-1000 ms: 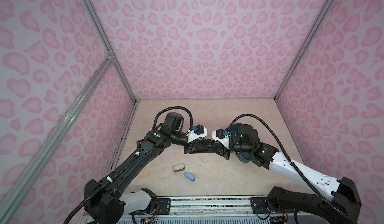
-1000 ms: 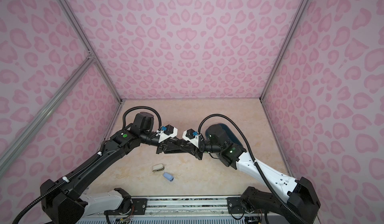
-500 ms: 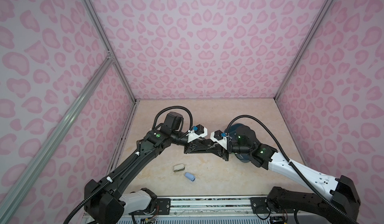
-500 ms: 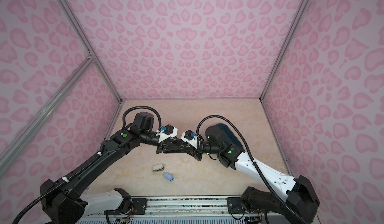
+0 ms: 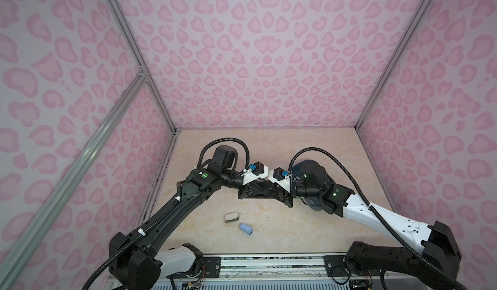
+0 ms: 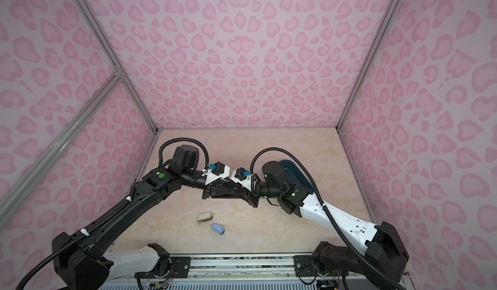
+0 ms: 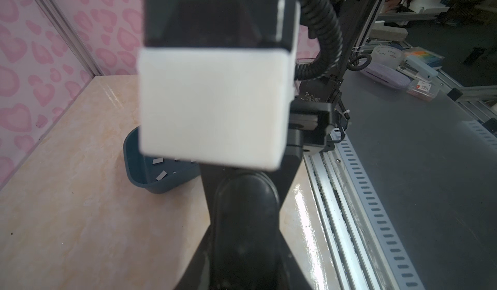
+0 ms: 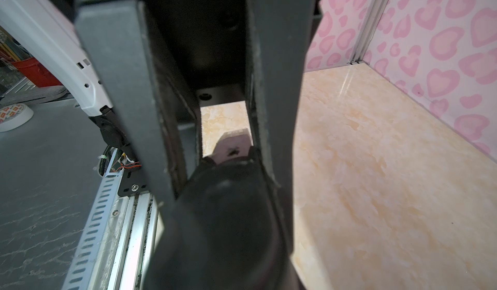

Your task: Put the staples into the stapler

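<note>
Staples point(image 7: 160, 175) are lying in a dark blue tray point(image 7: 161, 187) on the marbled tabletop point(image 5: 282, 229) between pink walls point(image 5: 255, 60); my right fingers point(image 5: 277, 196) are edging nearer my left fingers point(image 5: 255, 192), grips I cannot tell.

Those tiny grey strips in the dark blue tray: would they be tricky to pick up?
Probably. The staples lie flat on the floor of the tray, leaving little edge to pinch. They look thin and small, so they are likely light and apt to slide if nudged. The tray's walls would probably stop them scattering.
</note>
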You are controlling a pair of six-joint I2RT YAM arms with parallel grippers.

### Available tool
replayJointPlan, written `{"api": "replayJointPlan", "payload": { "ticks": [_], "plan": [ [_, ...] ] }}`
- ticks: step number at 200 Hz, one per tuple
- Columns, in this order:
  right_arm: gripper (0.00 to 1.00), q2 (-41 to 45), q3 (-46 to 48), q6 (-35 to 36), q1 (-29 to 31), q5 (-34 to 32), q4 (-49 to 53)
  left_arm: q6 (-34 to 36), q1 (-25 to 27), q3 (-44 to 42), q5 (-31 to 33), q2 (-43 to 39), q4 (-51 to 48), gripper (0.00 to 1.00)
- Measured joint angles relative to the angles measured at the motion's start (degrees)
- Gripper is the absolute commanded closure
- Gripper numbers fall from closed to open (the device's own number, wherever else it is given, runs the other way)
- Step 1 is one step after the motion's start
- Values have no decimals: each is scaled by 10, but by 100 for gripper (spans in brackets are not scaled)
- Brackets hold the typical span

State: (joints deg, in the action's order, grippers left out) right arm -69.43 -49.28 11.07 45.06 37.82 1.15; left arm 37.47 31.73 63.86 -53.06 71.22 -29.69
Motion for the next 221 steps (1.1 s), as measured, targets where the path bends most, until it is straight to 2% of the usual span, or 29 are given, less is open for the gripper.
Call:
{"api": "replayJointPlan", "payload": {
  "ticks": [60,110,221],
  "plan": [
    [87,14,29,-4,0,-1,-15,5,-2,0,-6,-2,-11,96],
    [88,55,77,-30,2,-10,-38,13,-15,0,-33,-14,-16,96],
    [96,117,125,-73,-1,-56,-47,17,-116,-9,-113,-28,-16,96]
  ]
}}
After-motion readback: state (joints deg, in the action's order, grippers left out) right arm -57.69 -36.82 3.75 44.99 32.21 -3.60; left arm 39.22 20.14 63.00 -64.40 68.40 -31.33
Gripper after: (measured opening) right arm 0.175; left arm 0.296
